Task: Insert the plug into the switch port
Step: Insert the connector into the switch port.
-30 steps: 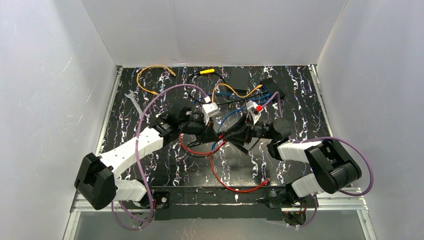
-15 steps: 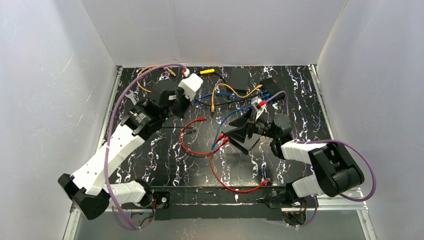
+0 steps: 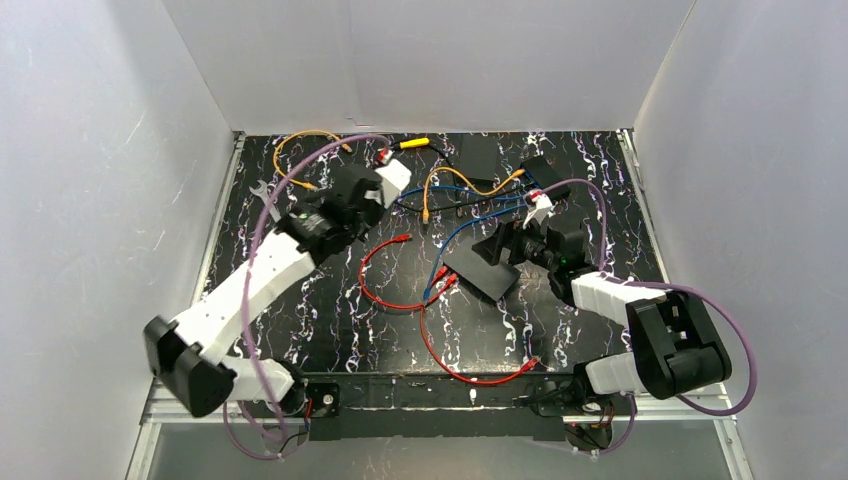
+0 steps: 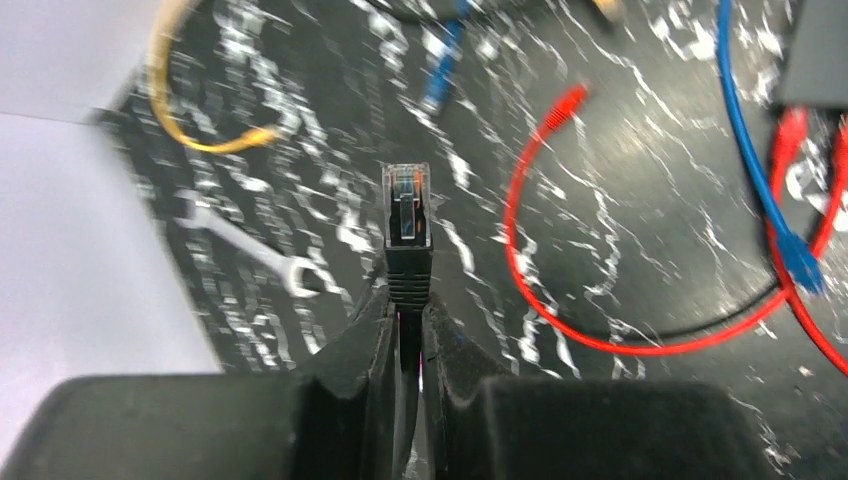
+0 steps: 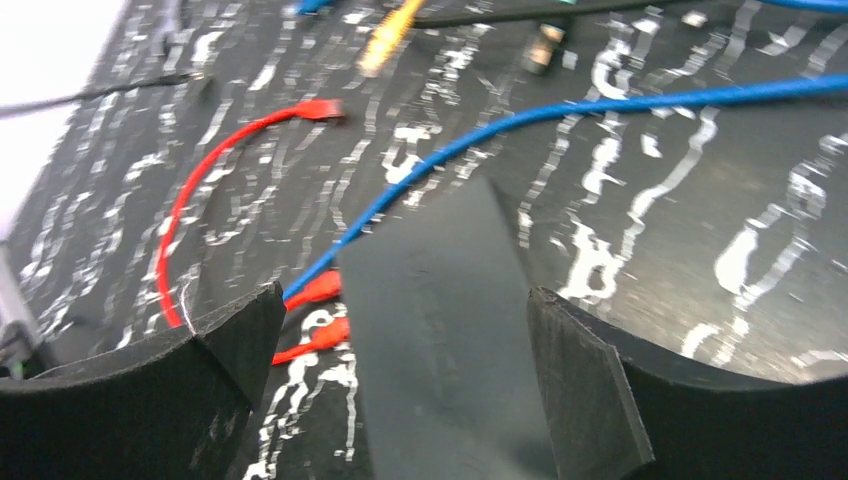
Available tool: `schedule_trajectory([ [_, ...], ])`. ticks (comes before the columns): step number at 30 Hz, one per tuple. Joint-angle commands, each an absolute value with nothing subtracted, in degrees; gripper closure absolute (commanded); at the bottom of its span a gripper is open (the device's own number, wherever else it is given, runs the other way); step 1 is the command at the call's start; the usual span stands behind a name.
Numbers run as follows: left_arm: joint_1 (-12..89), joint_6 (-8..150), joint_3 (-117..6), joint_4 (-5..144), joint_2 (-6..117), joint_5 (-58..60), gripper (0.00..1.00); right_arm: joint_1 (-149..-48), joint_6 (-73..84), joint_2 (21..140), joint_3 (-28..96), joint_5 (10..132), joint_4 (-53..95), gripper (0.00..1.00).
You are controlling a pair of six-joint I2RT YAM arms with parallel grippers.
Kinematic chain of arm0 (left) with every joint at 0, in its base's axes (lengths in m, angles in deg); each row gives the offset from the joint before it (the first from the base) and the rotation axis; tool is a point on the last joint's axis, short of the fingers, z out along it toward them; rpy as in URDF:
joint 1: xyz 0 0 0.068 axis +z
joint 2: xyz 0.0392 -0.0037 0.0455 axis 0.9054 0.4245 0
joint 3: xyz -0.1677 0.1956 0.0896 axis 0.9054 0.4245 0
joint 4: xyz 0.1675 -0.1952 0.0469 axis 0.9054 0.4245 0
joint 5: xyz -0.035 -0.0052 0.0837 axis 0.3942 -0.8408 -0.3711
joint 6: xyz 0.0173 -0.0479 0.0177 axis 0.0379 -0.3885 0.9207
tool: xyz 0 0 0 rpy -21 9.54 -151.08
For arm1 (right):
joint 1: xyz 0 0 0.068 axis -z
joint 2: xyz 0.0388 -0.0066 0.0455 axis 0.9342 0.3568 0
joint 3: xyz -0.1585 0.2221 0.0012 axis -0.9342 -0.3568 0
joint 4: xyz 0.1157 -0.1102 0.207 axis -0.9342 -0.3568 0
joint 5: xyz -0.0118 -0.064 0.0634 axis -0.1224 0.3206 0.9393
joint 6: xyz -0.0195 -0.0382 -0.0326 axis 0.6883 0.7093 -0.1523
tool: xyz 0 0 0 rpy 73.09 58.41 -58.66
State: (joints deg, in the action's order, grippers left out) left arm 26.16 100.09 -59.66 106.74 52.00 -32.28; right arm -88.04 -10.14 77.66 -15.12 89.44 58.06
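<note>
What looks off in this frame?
Nothing damaged. The switch lies skewed among loose cables; the open right hand straddles it without gripping. The left hand holds the plug well away from it, off to the left.

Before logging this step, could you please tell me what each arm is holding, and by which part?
Left jaws: black plug, pinched by its boot. Right jaws: open, holding nothing.

Open end effector (image 5: 405, 300) straddles the black switch (image 5: 440, 340).
</note>
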Motion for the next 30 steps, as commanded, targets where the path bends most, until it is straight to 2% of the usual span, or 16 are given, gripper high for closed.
schedule_trajectory([
  [1, 25.95, 92.66, -55.10, 106.92, 57.73, -21.44, 1.00, -87.15, -6.41, 75.78, -11.65, 77.18, 47.15, 0.01],
  [10, 21.81, 85.84, -50.16, 100.59, 64.53, -7.80, 1.00, -86.09, -5.65, 76.92, -11.30, 69.88, 45.45, 0.01],
  [19, 16.22, 80.66, -48.39, 95.68, 69.68, 1.16, 1.00, -84.80, -5.33, 81.52, -10.72, 70.76, 47.15, 0.02],
  [30, 10.95, 74.01, -54.41, 97.89, 79.62, -2.91, 1.00, -84.39, -5.06, 86.12, -8.72, 77.77, 45.43, 0.09],
])
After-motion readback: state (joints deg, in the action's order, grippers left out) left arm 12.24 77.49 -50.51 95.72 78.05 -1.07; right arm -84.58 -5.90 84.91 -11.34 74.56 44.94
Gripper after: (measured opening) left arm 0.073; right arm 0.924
